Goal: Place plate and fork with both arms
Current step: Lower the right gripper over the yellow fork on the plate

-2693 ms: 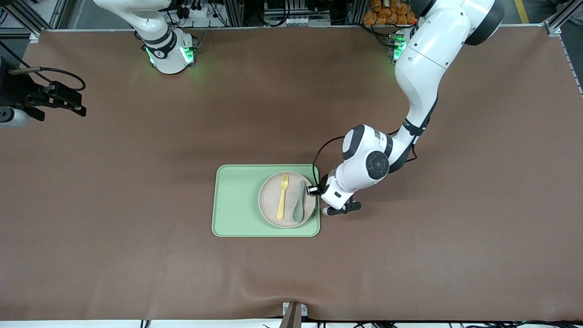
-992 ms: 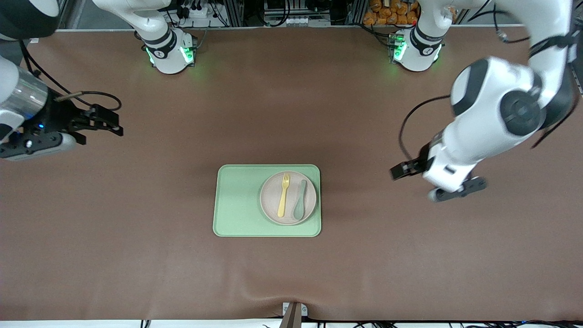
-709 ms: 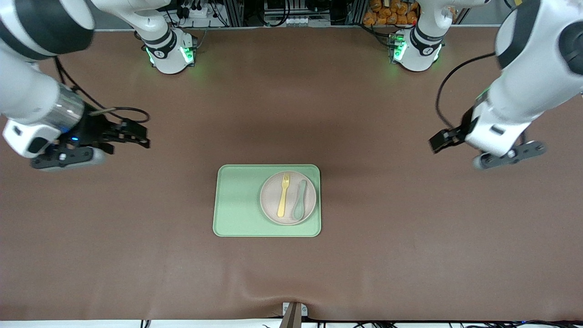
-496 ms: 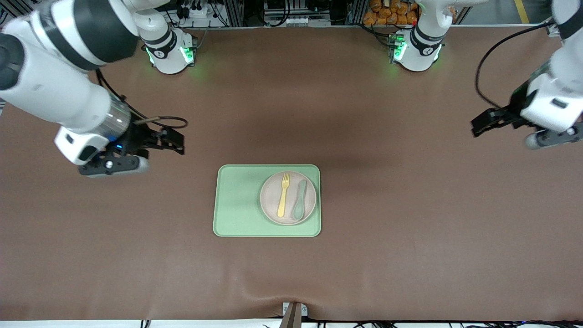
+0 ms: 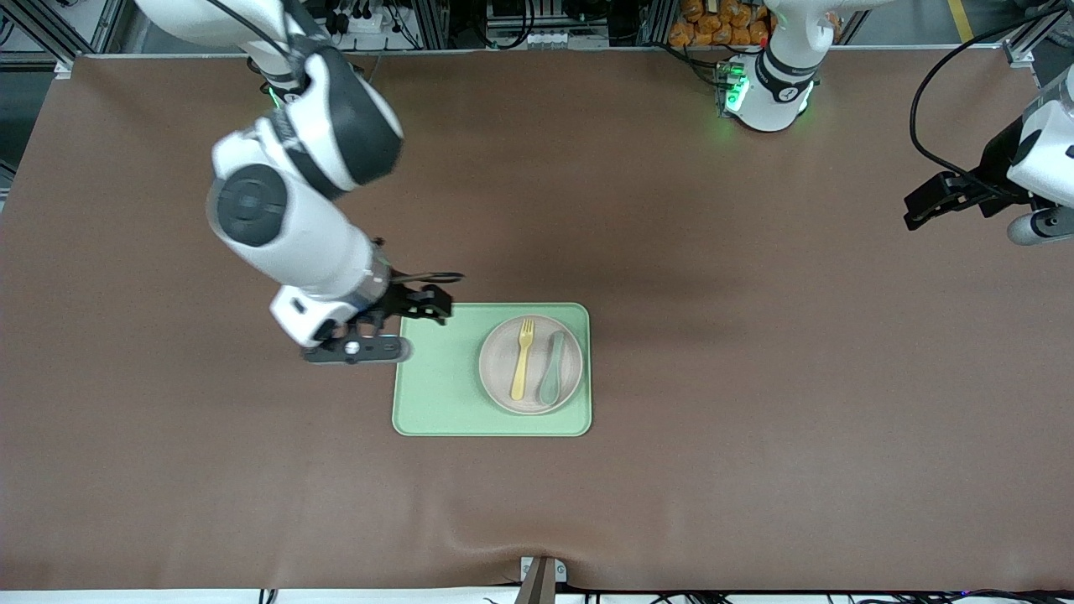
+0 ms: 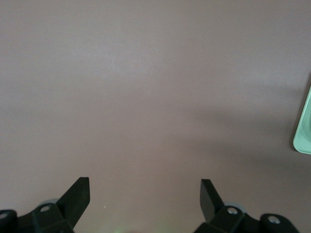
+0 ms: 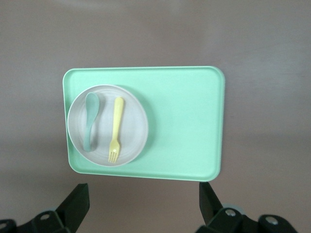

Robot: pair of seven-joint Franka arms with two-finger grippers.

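The plate (image 5: pixel 502 356) lies on the light-green tray (image 5: pixel 436 382), at the tray's end toward the left arm. The yellow fork (image 5: pixel 521 362) and a green spoon (image 5: pixel 551 369) lie side by side on the plate. My right gripper (image 5: pixel 435 307) is open and empty over the tray's corner toward the right arm's end. Its wrist view shows the tray (image 7: pixel 184 121), plate (image 7: pixel 132 127), fork (image 7: pixel 116 128) and spoon (image 7: pixel 90 119) ahead of the open right gripper (image 7: pixel 143 201). My left gripper (image 5: pixel 923 205) is open and empty over bare table at the left arm's end; in its own wrist view the left gripper (image 6: pixel 144 194) is over brown mat.
The brown mat (image 5: pixel 755 377) covers the whole table. A corner of the tray (image 6: pixel 304 131) shows at the edge of the left wrist view. The arm bases (image 5: pixel 768 84) stand along the table's edge farthest from the front camera.
The left arm has pulled away from the plate to the left arm's end of the table. The right arm has swung in to the tray's corner. Plate, fork and spoon have not moved.
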